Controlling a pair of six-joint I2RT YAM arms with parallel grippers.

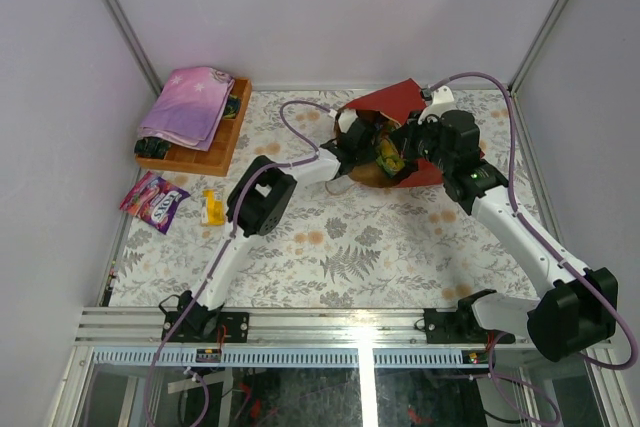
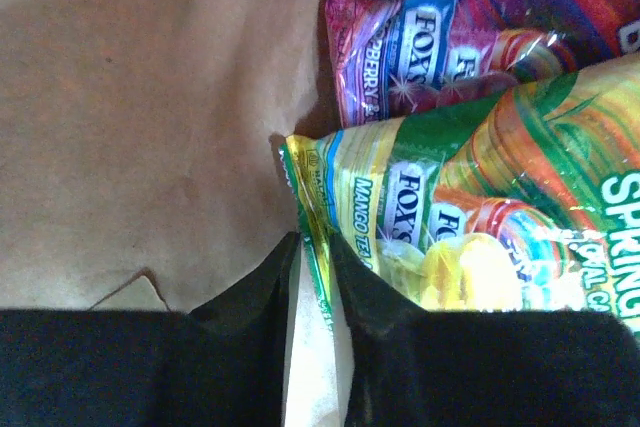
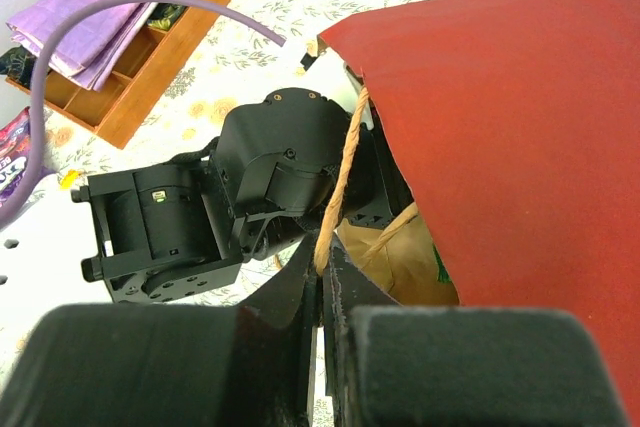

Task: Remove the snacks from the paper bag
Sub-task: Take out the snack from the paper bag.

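Observation:
The red paper bag (image 1: 392, 105) lies on its side at the back of the table, mouth toward the left arm; it also shows in the right wrist view (image 3: 520, 127). My left gripper (image 1: 372, 155) is inside the bag (image 2: 130, 127), slightly open around the edge of a green-yellow candy packet (image 2: 470, 217). A purple candy packet (image 2: 440, 27) lies just beyond it. My right gripper (image 3: 322, 262) is shut on the bag's twisted paper handle (image 3: 340, 182) and holds the mouth up. A purple packet (image 1: 153, 200) and a yellow packet (image 1: 212, 207) lie on the table at the left.
A wooden tray (image 1: 205, 152) with a folded pink-purple cloth (image 1: 187, 104) stands at the back left. Enclosure walls close in the table on three sides. The left arm's wrist (image 3: 200, 207) sits right beside my right gripper.

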